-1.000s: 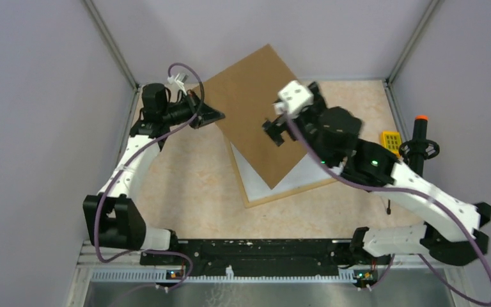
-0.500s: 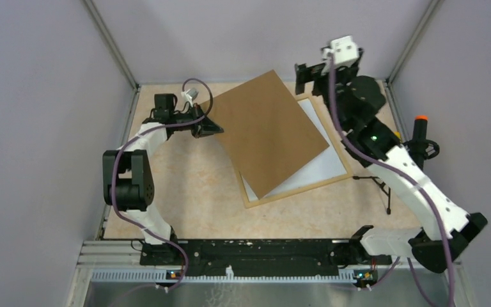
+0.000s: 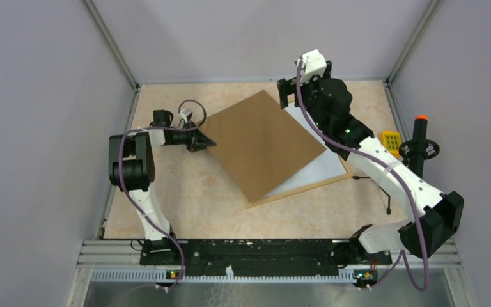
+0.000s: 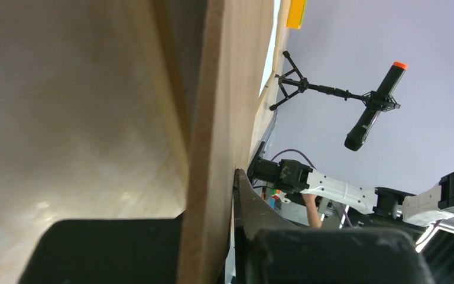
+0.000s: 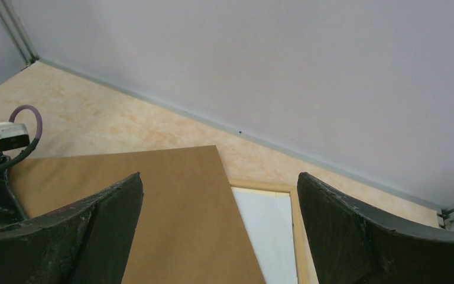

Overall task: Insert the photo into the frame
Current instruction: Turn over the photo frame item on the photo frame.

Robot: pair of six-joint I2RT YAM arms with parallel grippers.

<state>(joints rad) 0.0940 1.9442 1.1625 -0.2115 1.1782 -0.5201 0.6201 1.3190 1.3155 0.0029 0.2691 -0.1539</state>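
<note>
Frame (image 3: 300,190) under tilted brown backing board (image 3: 262,144), left tool (image 3: 204,142) clamping board's corner, right tool (image 5: 219,183) wide, empty

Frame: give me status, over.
Left tool shut on a corner of the brown backing board, board askew over the frame. Right tool open, holding nothing, above the far corner. Photo not in sight; board covers most of the frame.

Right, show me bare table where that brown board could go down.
Widest bare table: near-left, between left arm, frame and base rail. Smaller patch along the far wall behind the backing board. Crowded right: right arm, yellow object, tripod.
</note>
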